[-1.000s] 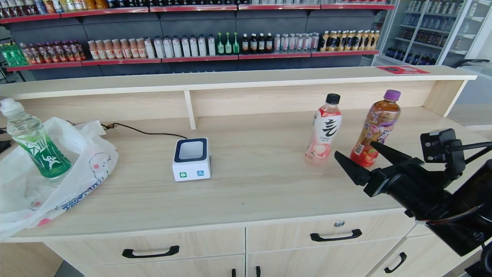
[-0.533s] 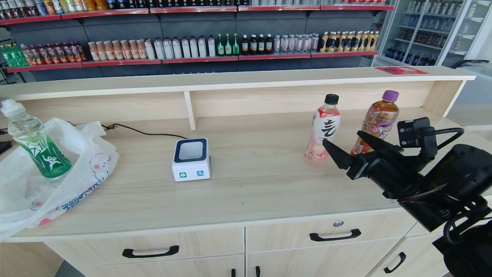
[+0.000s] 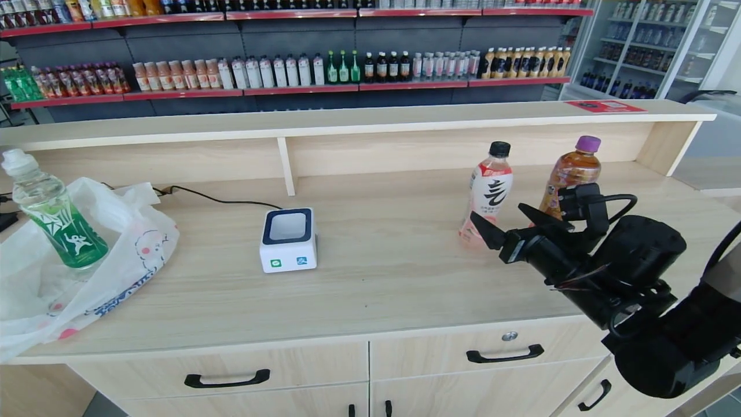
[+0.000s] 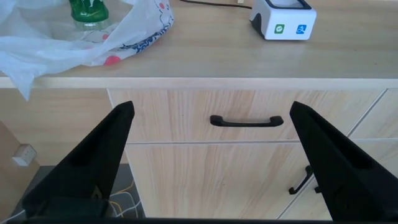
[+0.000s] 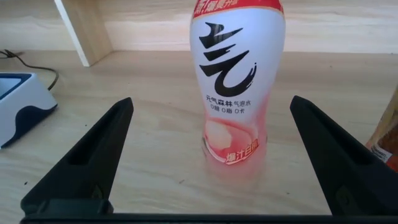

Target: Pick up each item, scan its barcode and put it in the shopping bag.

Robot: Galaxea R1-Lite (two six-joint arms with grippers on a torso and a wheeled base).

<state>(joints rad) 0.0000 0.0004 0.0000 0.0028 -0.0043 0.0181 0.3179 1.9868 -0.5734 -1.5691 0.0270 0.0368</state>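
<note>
Closing in on the pink bottle (image 3: 488,194)

Over the last second the right gripper (image 3: 496,212) advanced along the worktop (image 3: 376,278), fingers spread wide, nearly flanking the upright, untouched bottle. Grasping looked imminent; scanning and bagging remained.

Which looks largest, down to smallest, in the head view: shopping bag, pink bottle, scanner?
Shopping bag, clearly largest.
Then pink bottle and scanner: taller against wider, too alike in area to rank.
</note>
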